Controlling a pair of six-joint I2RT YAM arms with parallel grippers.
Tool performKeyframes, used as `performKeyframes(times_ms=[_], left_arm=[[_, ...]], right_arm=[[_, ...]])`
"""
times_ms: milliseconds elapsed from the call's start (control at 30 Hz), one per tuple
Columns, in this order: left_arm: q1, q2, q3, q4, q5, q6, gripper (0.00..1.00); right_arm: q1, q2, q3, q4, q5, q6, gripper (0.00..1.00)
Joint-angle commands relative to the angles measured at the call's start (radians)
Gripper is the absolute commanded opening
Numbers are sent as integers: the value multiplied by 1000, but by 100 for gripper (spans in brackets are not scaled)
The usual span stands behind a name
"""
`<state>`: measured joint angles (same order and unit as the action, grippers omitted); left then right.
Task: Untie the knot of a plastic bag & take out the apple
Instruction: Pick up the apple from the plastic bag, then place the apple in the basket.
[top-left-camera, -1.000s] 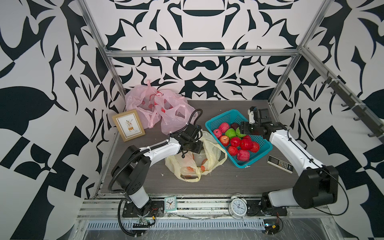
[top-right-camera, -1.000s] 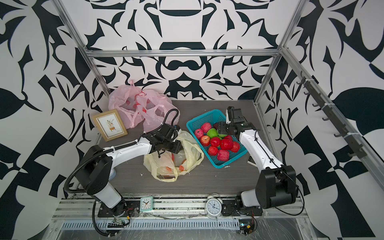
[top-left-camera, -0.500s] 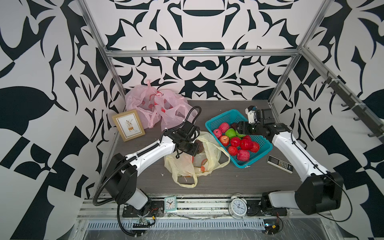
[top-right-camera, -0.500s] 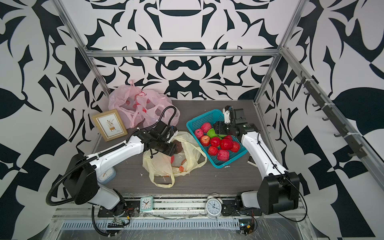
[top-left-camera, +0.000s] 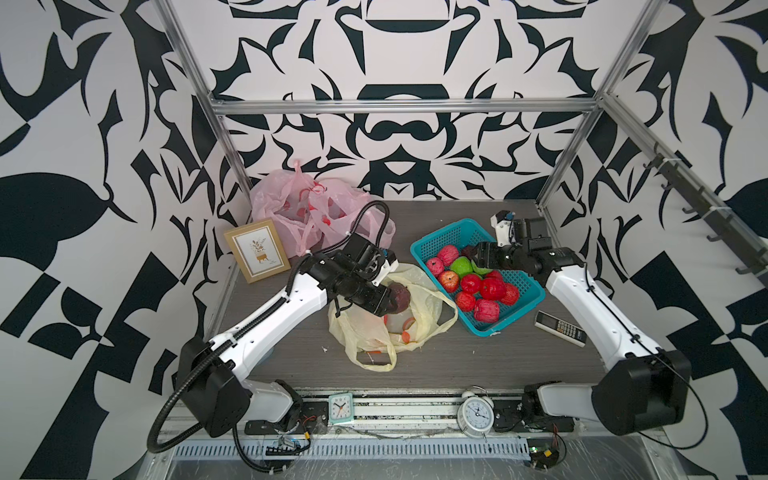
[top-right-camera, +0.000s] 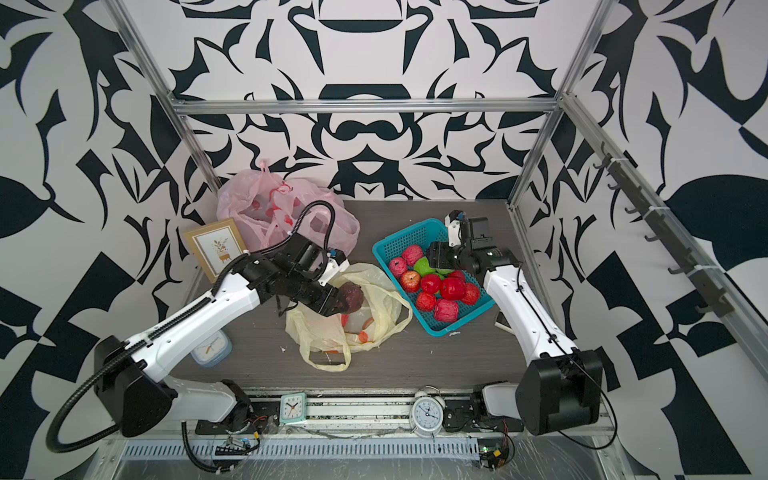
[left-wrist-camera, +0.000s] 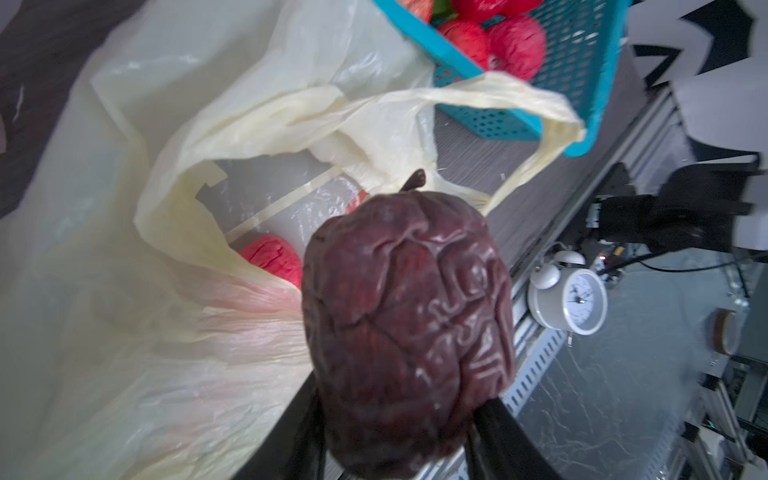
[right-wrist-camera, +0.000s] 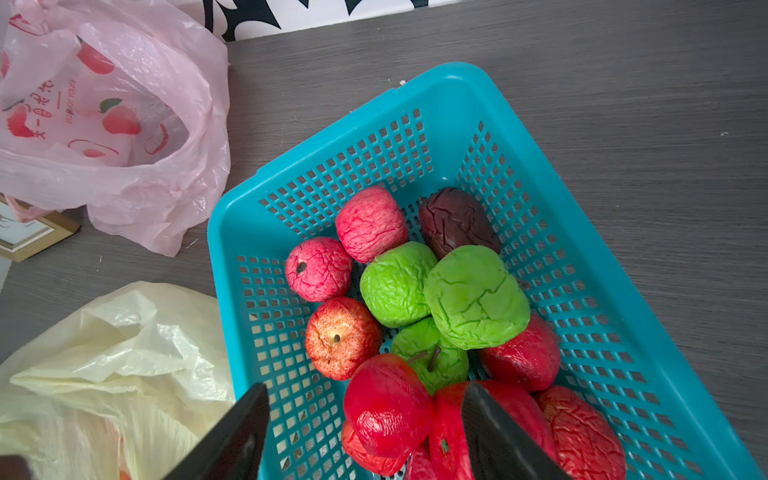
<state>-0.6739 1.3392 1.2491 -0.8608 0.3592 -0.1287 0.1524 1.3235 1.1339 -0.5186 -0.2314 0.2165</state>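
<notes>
A yellow plastic bag lies open in the middle of the table, its handles loose. Just above its mouth my left gripper is shut on a wrinkled dark maroon apple. The bag still has a red apple inside. My right gripper hovers open over the teal basket, with nothing between its fingers.
The basket holds several red, pink and green apples. Pink plastic bags and a picture frame are at the back left. A remote lies right of the basket. Two clocks stand on the front rail.
My left arm has swung its elbow outward, and the dark apple has come up out of the bag in its jaws. My right gripper has drifted slightly left over the basket.
</notes>
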Motion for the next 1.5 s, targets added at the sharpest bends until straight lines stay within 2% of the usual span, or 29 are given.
performKeyframes(times_ms=[0, 167, 367, 467, 633, 867, 1067, 1200, 1467], left_arm=[[16, -47, 66, -12, 173, 27, 50], [17, -1, 145, 129, 200, 7, 51], [13, 181, 284, 217, 113, -9, 50], [8, 293, 378, 224, 88, 2, 51], [6, 506, 563, 162, -34, 26, 51], [-18, 769, 806, 101, -62, 40, 51], [-60, 883, 912, 90, -77, 41, 51], [-85, 948, 986, -7, -120, 63, 51], [-95, 1003, 991, -24, -160, 69, 53]], right_arm=[[3, -6, 12, 34, 7, 29, 76], [8, -7, -3, 60, 9, 48, 76], [12, -12, -9, 24, 56, 30, 76], [12, -18, -10, 5, 76, 23, 76], [15, -55, -36, 1, 106, 31, 76], [19, -74, -51, -3, 100, 37, 76], [24, -73, -51, -4, 104, 39, 76], [26, -76, -54, -5, 107, 37, 76], [27, -84, -63, -3, 97, 44, 76]])
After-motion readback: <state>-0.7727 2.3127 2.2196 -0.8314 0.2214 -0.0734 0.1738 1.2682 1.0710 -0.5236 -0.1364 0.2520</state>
